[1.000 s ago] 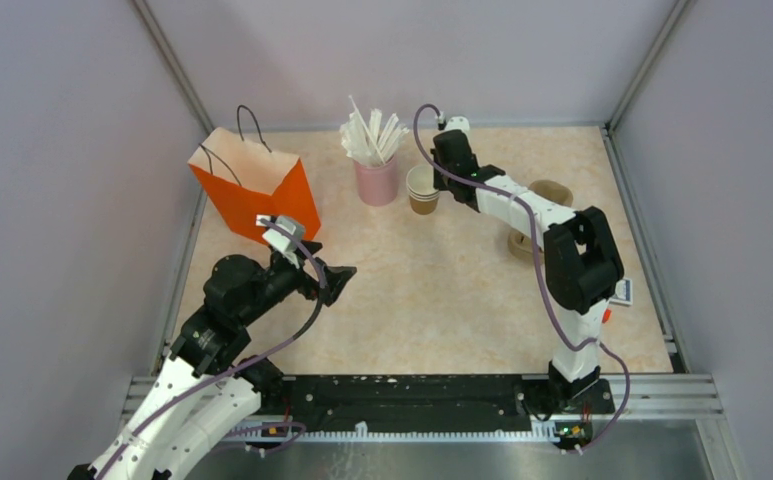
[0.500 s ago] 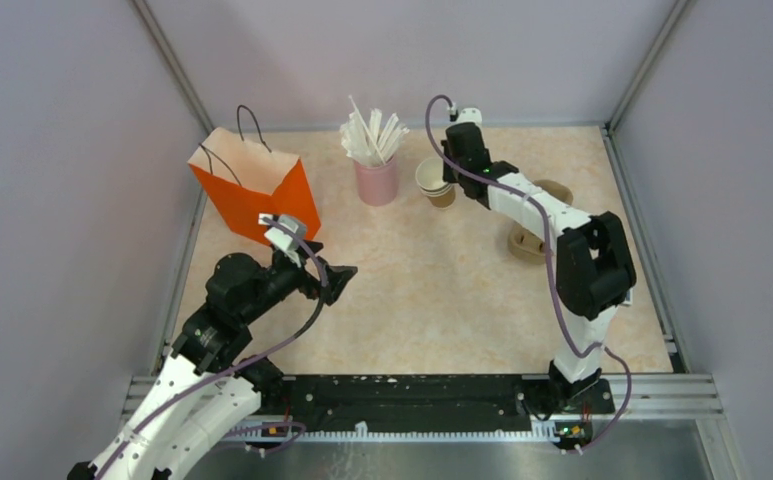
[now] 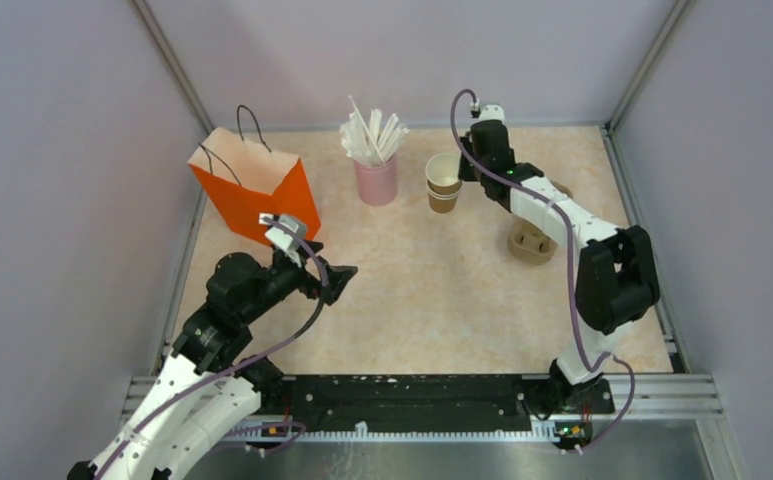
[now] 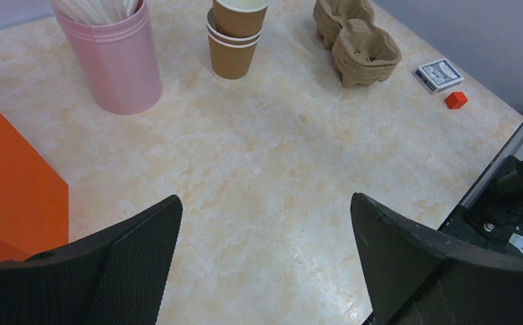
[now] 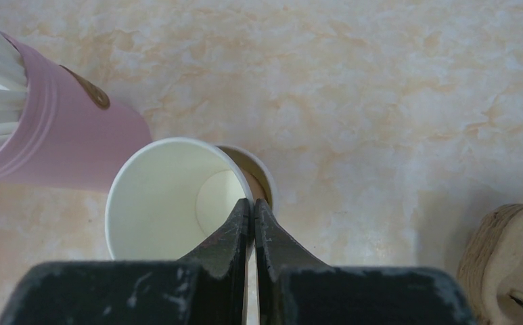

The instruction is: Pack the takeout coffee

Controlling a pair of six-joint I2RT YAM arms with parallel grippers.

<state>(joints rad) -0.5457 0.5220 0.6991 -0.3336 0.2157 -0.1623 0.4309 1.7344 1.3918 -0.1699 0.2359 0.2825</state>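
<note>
The right tool [image 5: 253, 211] pinches the top paper cup [image 5: 157, 203] by its rim, seemingly lifted off the stack [image 4: 231, 57]; left tool [image 4: 265, 203] gapes, empty

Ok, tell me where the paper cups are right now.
Top view: the paper cups stand stacked at the far right-centre of the table, between the pink straw cup and the pulp carrier; the right pincer grips the top cup's rim.

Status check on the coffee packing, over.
Right gripper shut on top paper cup, pinching its rim, over the cup stack. Left gripper open, empty, near orange bag. Pink straw cup close beside.
</note>
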